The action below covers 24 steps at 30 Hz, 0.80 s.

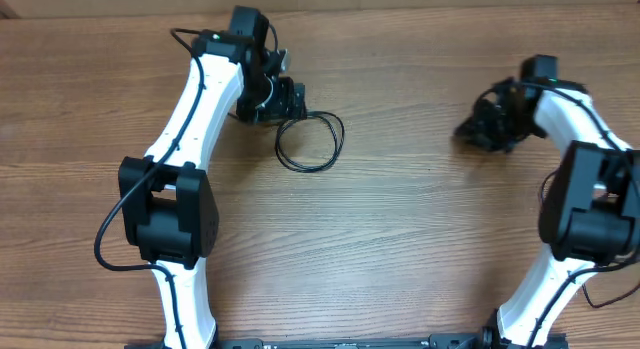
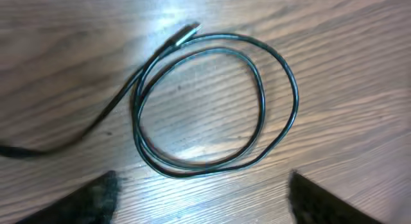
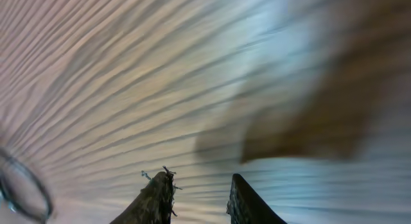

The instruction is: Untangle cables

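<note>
- We see one thin black cable (image 1: 310,170) lying on the wooden bench (image 1: 400,209), left of centre and toward the far side.
- It is coiled flat in a loose ring of about two turns. The left wrist view shows the strands (image 2: 262,99) running side by side.
- A small metal plug (image 2: 188,33) lies at the ring's upper left, touching the outer turn.
- A single tail leaves the ring at its left and runs off the edge of the left wrist view.
- The left gripper (image 1: 285,101) sits just beside the ring, at its far-left side. Its fingers (image 2: 96,198) stand wide apart with only bare bench between them, and nothing is held.
- The right gripper (image 1: 480,129) is well apart from the cable, over the far-right part of the bench.
- In the right wrist view its fingers (image 3: 157,198) stand a little apart, with blurred wood showing through the narrow gap, and they clamp nothing.
- A dark curved line (image 3: 26,185) shows at the lower-left edge of that view, too blurred for us to name.
</note>
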Motion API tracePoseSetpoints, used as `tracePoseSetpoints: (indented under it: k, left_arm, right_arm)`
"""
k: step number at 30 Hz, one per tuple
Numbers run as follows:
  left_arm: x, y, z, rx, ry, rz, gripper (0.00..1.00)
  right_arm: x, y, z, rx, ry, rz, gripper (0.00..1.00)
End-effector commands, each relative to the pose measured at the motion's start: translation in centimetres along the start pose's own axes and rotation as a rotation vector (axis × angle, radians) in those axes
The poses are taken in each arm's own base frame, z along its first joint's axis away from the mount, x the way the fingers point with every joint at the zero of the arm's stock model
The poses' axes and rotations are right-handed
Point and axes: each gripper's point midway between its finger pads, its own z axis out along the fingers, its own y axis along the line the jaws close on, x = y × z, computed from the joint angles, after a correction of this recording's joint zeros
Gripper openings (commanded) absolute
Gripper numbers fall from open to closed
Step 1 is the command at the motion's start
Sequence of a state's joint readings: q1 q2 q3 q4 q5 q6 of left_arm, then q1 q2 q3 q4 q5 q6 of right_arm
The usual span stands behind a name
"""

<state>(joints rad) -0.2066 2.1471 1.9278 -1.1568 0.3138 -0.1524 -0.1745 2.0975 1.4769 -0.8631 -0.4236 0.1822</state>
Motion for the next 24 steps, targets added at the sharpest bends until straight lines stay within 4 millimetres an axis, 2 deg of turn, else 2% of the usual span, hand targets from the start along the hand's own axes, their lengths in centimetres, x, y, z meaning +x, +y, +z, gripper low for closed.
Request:
tracePoseSetpoints:
  k: [1,2,4,7,11,13,15,17,19,20,24]
  left_arm:
    - [-1.1,0.0,-1.8,0.069,-0.034,-0.039,0.97]
    - [-0.9,-0.4,-1.9,0.109,-0.023,-0.036,1.00]
    - [-0.5,-0.4,-2.1,0.135,-0.005,-0.042,1.00]
    - [-0.7,1.4,-2.6,0.116,-0.014,-0.078,1.00]
    - [-1.3,4.4,-3.6,0.114,-0.035,-0.237,1.00]
    - [-1.4,5.2,-4.3,0.165,-0.040,-0.270,0.99]
    - [-1.7,5.0,-5.4,0.285,-0.055,-0.254,1.00]
    - [-1.9,5.8,-6.5,0.357,-0.071,-0.270,1.00]
    - [-1.9,8.2,-7.3,0.345,-0.093,-0.319,1.00]
    - [-1.5,10.1,-7.6,0.313,-0.093,-0.364,1.00]
    - [-0.7,13.8,-8.3,0.242,-0.105,-0.433,1.00]
  right_arm:
    - [2.2,4.6,1.8,-0.057,0.056,-0.113,0.32]
    - [2.8,5.7,2.3,-0.060,0.064,-0.144,0.35]
    - [3.7,7.9,3.2,-0.078,0.073,-0.202,0.36]
    - [6.1,13.6,4.1,-0.239,0.118,-0.310,0.36]
    - [8.8,18.7,4.5,-0.393,0.157,-0.420,0.36]
    - [10.3,20.8,4.8,-0.439,0.171,-0.477,0.36]
    - [11.9,22.8,5.4,-0.459,0.176,-0.540,0.37]
    - [13.3,24.5,5.9,-0.477,0.177,-0.599,0.42]
    - [14.7,26.2,6.6,-0.483,0.167,-0.653,0.45]
    - [15.3,27.0,7.2,-0.454,0.148,-0.661,0.45]
    - [16.2,28.1,8.9,-0.353,0.068,-0.710,0.45]
